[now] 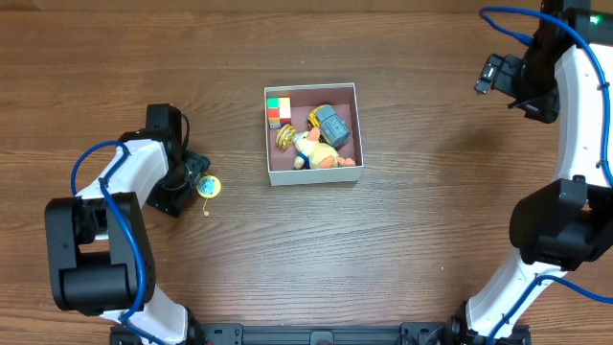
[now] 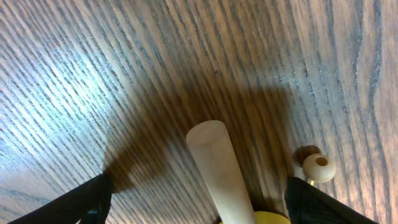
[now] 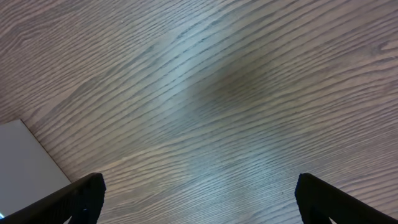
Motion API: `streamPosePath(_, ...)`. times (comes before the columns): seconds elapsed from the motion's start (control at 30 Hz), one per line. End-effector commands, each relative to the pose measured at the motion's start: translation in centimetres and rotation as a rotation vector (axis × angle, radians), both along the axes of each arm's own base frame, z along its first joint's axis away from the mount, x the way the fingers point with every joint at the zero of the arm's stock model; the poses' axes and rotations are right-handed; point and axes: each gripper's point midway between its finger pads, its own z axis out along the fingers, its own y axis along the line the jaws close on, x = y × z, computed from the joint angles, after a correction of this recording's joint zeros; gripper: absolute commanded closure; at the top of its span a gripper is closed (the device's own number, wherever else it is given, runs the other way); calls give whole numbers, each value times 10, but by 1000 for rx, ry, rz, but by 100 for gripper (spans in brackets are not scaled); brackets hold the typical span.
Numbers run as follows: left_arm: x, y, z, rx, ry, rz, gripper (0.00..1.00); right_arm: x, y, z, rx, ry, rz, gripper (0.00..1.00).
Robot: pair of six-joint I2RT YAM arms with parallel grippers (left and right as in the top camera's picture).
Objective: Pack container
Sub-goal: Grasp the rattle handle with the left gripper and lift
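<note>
1. Overhead is giving the full layout: the container [image 1: 316,176] is sitting mid-desk [image 1: 402,240]. It's already holding a coloured block [image 1: 278,110], a grey-blue toy [image 1: 332,125] and a cream-and-orange figure [image 1: 321,155].
2. Handling guess: those thin white walls are looking like card to me. So I'm betting it's light, flexing if pinched mid-wall and sliding if bumped. If anyone's grabbing it, I'm thinking a wall rim near a corner, where it should be stiffest. Dropping things in from above is looking safer, though.
3. Overhead is also showing a yellow toy [image 1: 209,187] lying on the desk well left of the container, right at the left tool [image 1: 197,178].
4. Left wrist is showing what overhead isn't: the toy has a pale wooden peg [image 2: 217,168] and a small bead [image 2: 319,168] beside it. The fingers [image 2: 81,202] are standing apart on either side of the peg, not touching it. The peg is looking hard, smooth and round, so I'm expecting it to roll or slip unless it's squeezed square across.
5. Right wrist is showing the right tool [image 3: 199,199] spread wide with nothing between, hanging over bare desk. A white corner is poking in at the left edge, probably the container. Only overhead is showing how far off to the upper right that arm is sitting.
</note>
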Motion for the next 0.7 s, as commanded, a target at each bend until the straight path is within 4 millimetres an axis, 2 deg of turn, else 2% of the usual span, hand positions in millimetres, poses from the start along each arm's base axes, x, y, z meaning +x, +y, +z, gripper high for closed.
streamPosePath(0.0, -6, -8, -9, -40, 7, 1, 19, 0, -1, 4, -4, -12, -2, 0)
streamPosePath(0.17, -5, -7, -9, -32, 5, 1, 37, 0, -1, 4, -4, -12, -2, 0)
streamPosePath(0.27, -3, -7, -9, -31, -1, 1, 56, 0, -1, 4, -4, -12, -2, 0)
streamPosePath(0.5, -3, -6, -9, -27, -2, 1, 75, 0, -1, 4, -4, -12, -2, 0)
streamPosePath(0.67, -3, -6, -9, -25, -2, 2, 84, 0, -1, 4, -4, -12, -2, 0)
